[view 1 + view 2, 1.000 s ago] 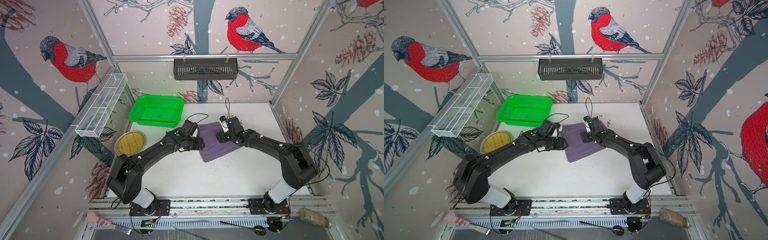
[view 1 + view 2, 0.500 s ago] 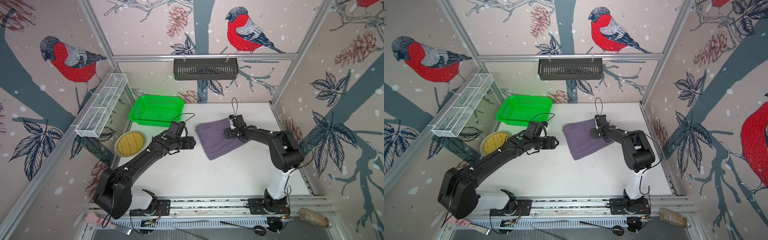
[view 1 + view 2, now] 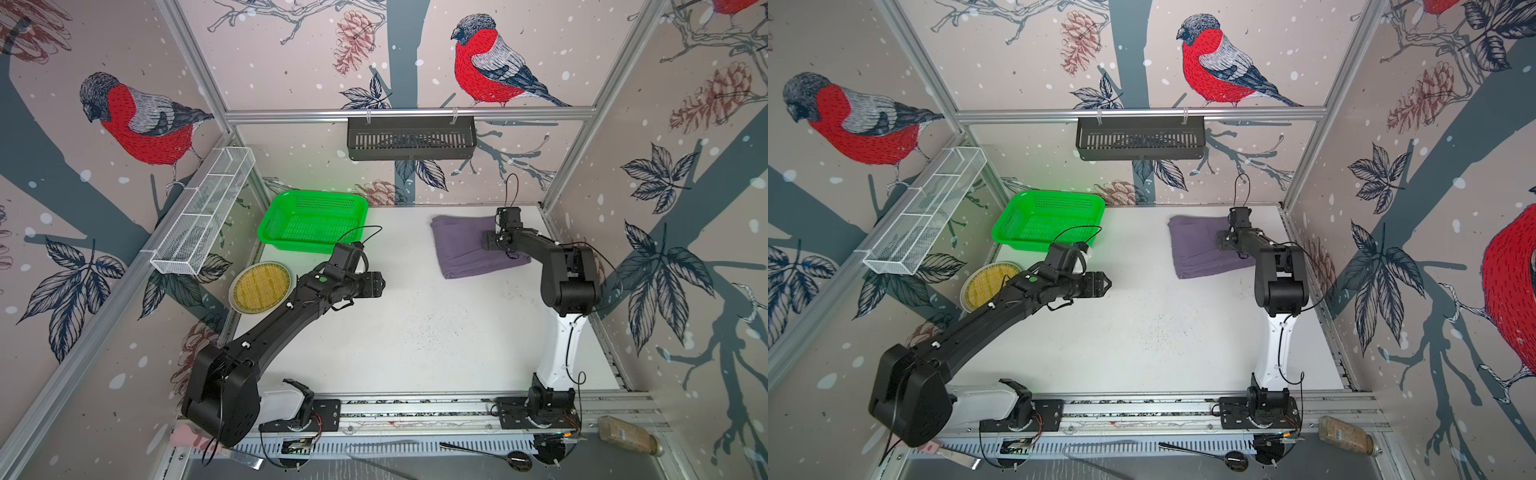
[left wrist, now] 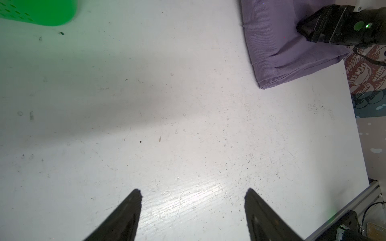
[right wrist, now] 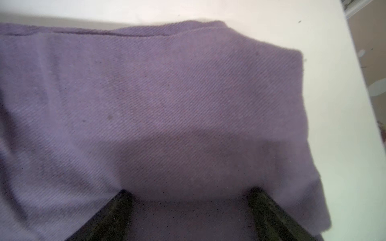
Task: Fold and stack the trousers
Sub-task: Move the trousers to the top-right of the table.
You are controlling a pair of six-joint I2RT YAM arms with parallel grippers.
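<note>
The folded dusty purple-grey cotton trousers [image 3: 465, 249] have slid to upper right; left gripper [image 3: 381, 285] backed off, right gripper [image 3: 487, 241] over them, both splayed and empty, so the fold looks done.

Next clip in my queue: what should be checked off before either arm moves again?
1. trousers folded: ok, one compact bundle lying flat on the far right part of the table.
2. Bundle inside the table edge: ok, no overhang seen.
3. left pincer free: ok, open over bare table, apart from the cloth.
4. right pincer released: ok, jaws spread above the bundle.
5. right pincer clear of the cloth: cannot tell, it sits very close.
</note>
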